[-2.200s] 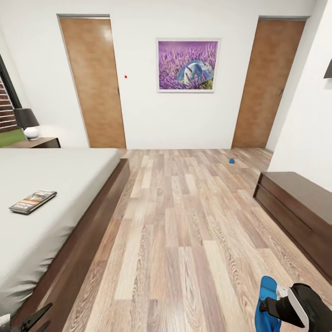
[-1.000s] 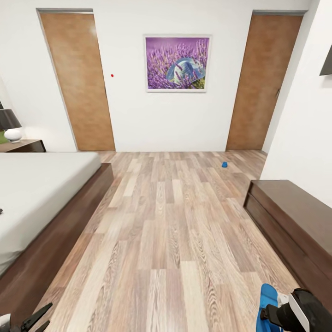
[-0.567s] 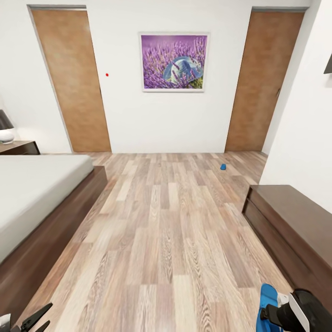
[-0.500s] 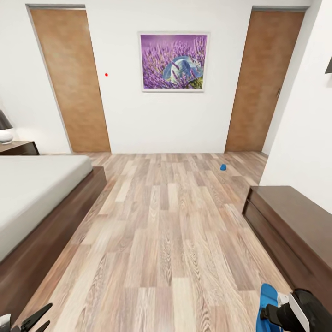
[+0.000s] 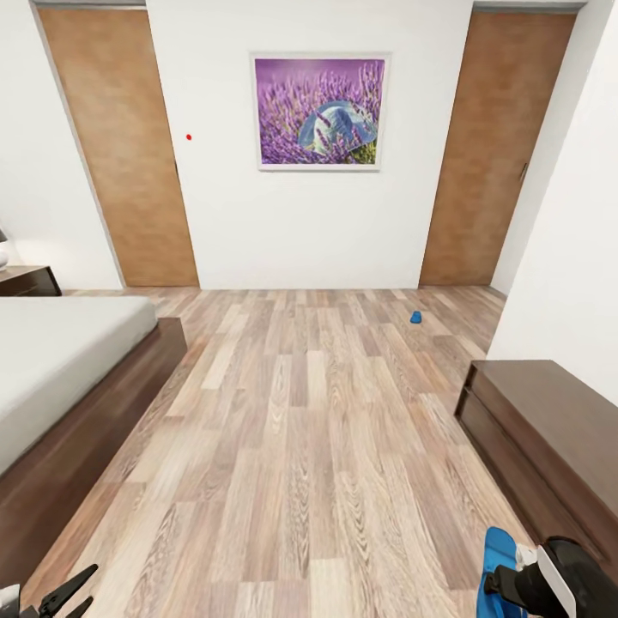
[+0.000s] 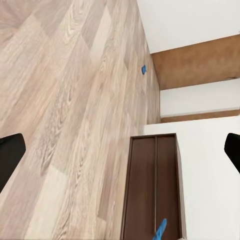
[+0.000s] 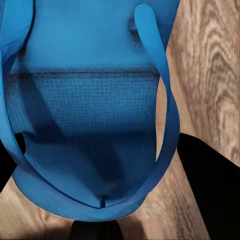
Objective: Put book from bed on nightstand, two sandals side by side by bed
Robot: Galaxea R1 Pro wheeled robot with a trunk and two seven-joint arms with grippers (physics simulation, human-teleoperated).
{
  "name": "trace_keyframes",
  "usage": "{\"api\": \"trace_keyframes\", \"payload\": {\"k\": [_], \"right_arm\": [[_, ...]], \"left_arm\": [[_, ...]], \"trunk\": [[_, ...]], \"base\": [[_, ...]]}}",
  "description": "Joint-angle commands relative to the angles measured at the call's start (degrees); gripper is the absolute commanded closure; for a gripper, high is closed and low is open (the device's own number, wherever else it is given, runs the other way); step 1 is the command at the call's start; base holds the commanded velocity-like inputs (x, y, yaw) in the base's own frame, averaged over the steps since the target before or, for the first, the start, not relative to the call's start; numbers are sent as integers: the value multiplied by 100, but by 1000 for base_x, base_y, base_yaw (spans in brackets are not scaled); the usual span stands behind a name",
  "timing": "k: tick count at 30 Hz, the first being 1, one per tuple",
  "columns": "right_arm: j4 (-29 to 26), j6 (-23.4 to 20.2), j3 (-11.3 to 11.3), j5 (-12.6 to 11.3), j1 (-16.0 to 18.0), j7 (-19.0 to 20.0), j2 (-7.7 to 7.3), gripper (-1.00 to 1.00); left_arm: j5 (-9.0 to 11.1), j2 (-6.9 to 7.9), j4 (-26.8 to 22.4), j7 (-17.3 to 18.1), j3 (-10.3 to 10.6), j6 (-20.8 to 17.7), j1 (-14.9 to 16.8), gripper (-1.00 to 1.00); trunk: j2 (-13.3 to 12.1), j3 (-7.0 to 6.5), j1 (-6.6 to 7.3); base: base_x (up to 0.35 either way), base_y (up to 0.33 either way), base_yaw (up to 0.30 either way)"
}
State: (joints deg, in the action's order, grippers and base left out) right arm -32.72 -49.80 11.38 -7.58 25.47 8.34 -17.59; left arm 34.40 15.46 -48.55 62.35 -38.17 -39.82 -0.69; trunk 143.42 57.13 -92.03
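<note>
Since two seconds back my view has swung rightward and rolled forward: the book that lay on the mattress has slid out of frame, and the bed (image 5: 60,343) now sits only at the left edge, its pale grey mattress and dark frame cut off. Just a corner of the nightstand (image 5: 26,280) peeks in beyond it, against the far wall. Ahead I see the plank floor (image 5: 300,446), two brown doors, and the purple flower picture (image 5: 319,112) hung between them. One blue sandal (image 5: 416,318) lies small and far off on the floor near the right-hand door; I also catch it in the left wrist view (image 6: 143,69). The long low cabinet (image 5: 549,429) stands along the right wall, well apart from that sandal. My right gripper (image 5: 502,584) sits at the bottom right corner, clamped on the other sandal (image 5: 496,558), which stands up from it; in the right wrist view its blue sole and strap (image 7: 95,115) sit right up against the camera with the dark fingers (image 7: 210,195) on either side. My left gripper (image 5: 60,596) shows at the bottom left, its thin black fingers spread apart with nothing between them.
</note>
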Motion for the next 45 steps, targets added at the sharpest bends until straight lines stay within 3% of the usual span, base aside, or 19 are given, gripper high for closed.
{"api": "trace_keyframes", "payload": {"k": [1,45], "right_arm": [[-5,-27,14,-24,2,2,1,100],[-6,-29,-71,16,2,3,4,100]], "left_arm": [[31,1,-5,-3,3,-44,-2,-100],[31,1,-5,-18,3,-45,-2,-100]], "trunk": [[2,5,-3],[2,5,-3]], "base": [[324,-61,0],[330,-3,0]]}}
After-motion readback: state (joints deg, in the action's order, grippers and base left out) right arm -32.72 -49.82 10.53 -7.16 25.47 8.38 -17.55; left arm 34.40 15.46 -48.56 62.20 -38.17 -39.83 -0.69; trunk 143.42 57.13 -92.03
